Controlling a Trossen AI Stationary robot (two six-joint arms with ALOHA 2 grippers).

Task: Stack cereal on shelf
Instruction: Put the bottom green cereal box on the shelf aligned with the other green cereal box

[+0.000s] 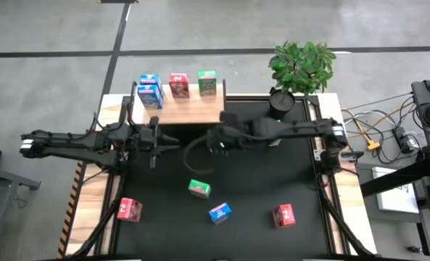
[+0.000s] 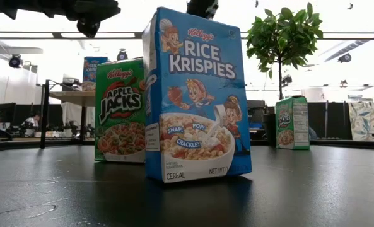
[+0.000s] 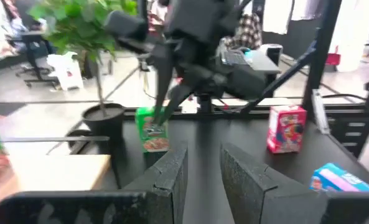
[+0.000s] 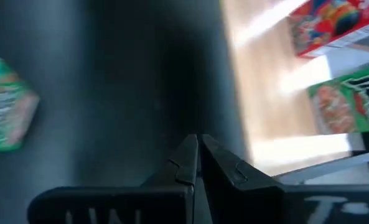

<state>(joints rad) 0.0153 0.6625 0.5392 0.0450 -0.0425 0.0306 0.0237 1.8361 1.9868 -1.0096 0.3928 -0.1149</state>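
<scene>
Counter: black mat (image 1: 258, 181) on a pale wooden top, seen from straight above.
Shelf: the pale wooden shelf (image 1: 182, 109) sits at about 11 o'clock on the counter, against the far edge.
Plant: a potted plant (image 1: 300, 69) stands at roughly 1 o'clock, at the far right corner.
Left arm: reaches in from 9 o'clock; its left claw (image 1: 154, 143) hangs just in front of the shelf's near edge, fingers (image 3: 172, 177) spread apart and holding nothing.
Right arm: reaches in from 3 o'clock; its right claw (image 1: 218, 139) is near the counter's centre, just off the shelf's right near corner, fingertips (image 4: 189, 157) pressed together and empty.
Boxes on the shelf: blue boxes (image 1: 149, 88) at the left, apparently two of them close together, though the overhead view is too coarse to be sure; a red box (image 1: 178, 85) in the middle; a green box (image 1: 207, 83) at the right.
Boxes on the mat: a green box (image 1: 199, 188) near the centre, a blue box (image 1: 220, 212) just beside it toward 6 o'clock, a red box (image 1: 130, 210) at 7 o'clock, another red box (image 1: 283, 214) at 5 o'clock, all well apart from both claws.
Table-level view: the blue Rice Krispies box (image 2: 196, 94) stands upright nearest the camera, with the green Apple Jacks box (image 2: 120, 110) upright behind it.
</scene>
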